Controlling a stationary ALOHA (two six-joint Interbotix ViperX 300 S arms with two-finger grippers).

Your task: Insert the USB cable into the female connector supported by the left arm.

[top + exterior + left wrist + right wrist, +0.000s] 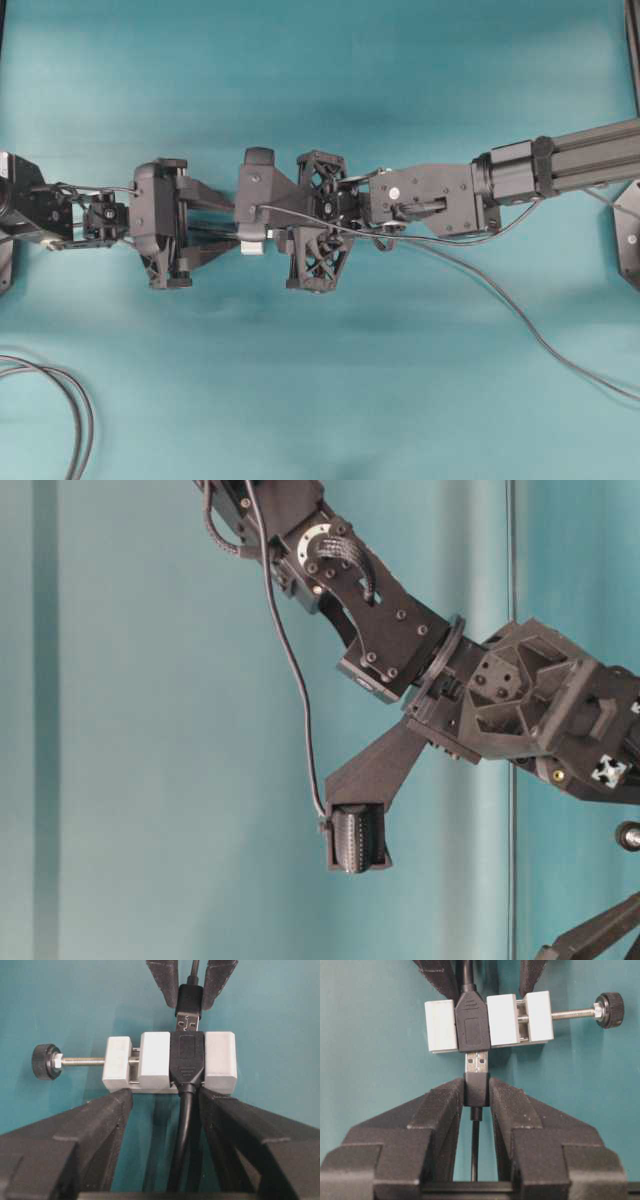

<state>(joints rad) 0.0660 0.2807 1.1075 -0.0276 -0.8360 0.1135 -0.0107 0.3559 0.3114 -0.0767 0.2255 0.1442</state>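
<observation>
I see the USB cable (476, 1089) plug clenched between my right gripper (476, 1097) fingers, metal tip meeting the mouth of the female connector (186, 1057), which sits in a small white vise (155, 1060) braced by my left gripper (165, 1097), above teal table (320, 400)

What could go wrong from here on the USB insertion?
1. The USB cable's plug shows much bare metal tip outside the female connector; it may not be fully seated.
2. The right pincer grips only the plug's short body; pushing could slip it.
3. The left pincer could let the block shift.
</observation>
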